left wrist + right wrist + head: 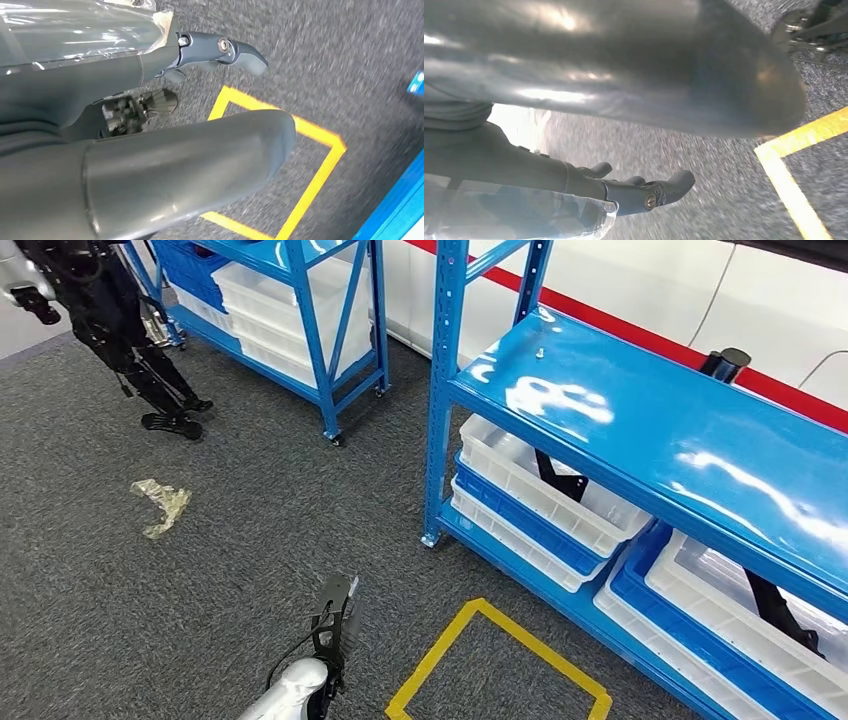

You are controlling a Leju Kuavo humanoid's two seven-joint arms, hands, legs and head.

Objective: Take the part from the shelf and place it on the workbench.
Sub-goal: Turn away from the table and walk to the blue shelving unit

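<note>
A blue shelf (640, 430) stands on grey carpet (200, 580), its lower level packed with white bins (545, 485) and blue bins (520, 530). Black parts (560, 480) lie inside the white bins, one in the nearer bin and another (780, 610) in the bin further right. A yellow tape square (500, 660) marks the floor. The left hand (335, 625) hangs empty, fingers (240, 52) loosely apart; the right hand (634, 192) likewise holds nothing, fingers slack.
</note>
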